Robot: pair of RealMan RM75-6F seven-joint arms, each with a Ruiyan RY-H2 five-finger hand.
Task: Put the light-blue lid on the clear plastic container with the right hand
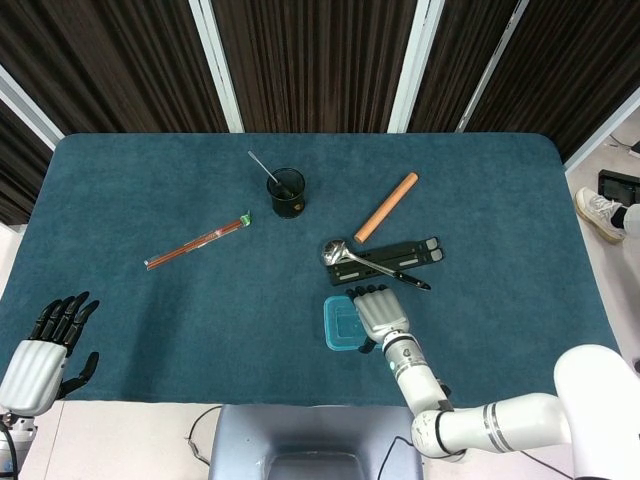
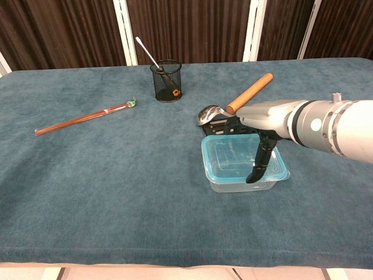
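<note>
Light-blue plastic sits under my right hand (image 2: 256, 146): the light-blue lid (image 2: 233, 156) lies on top of the clear plastic container (image 2: 242, 185), near the front edge of the counter (image 2: 116, 192). My palm hovers over the lid's right part, and one dark finger (image 2: 259, 163) points straight down, its tip touching the lid near the front rim. My fingers grip nothing; all but that one are held close together.

Just behind the container lie a metal ladle (image 1: 340, 253) and a black folding stand (image 1: 395, 258), and past them a wooden rolling pin (image 1: 386, 207) lies slantwise. Farther back stands a black mesh cup (image 2: 166, 80) with a thin stick leaning out of it. A pair of red chopsticks (image 1: 196, 240) lies well to the left.

My left hand (image 1: 40, 350) hangs off the counter's front left corner, fingers apart, holding nothing.
</note>
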